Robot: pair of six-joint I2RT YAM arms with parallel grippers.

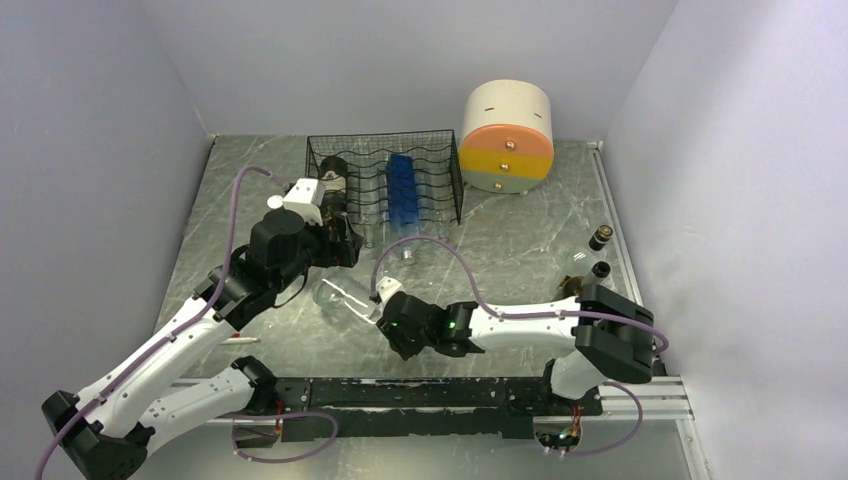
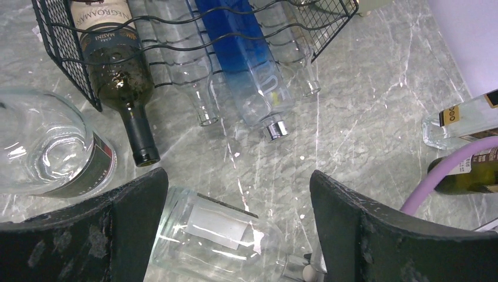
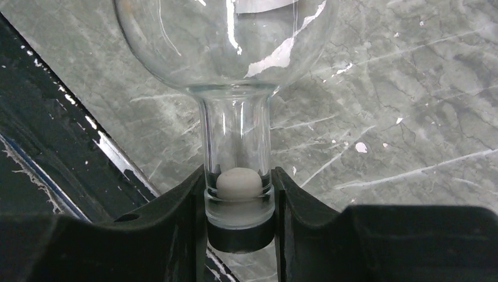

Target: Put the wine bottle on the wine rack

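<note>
Right wrist: my R gripper [image 3: 239, 197] is clamped tight on the neck of the clear bottle [image 3: 226, 47], just under the lip, stopper [image 3: 239, 182] visible inside. Top view: bottle looks to lie on its side on the table [image 1: 520, 250], near-centre, base pointing left, apart from the rack [image 1: 452, 175] at far centre-left. L gripper [image 2: 238, 202] hangs wide open over the bottle body, holding nothing. Handling, my guess: empty glass, so lightish but rigid, slick, breakable. A neck-only grip prob lets the body sag or twist. I'd take the barrel w/ the L fingers around the label [image 2: 220, 226] before lifting.
</note>
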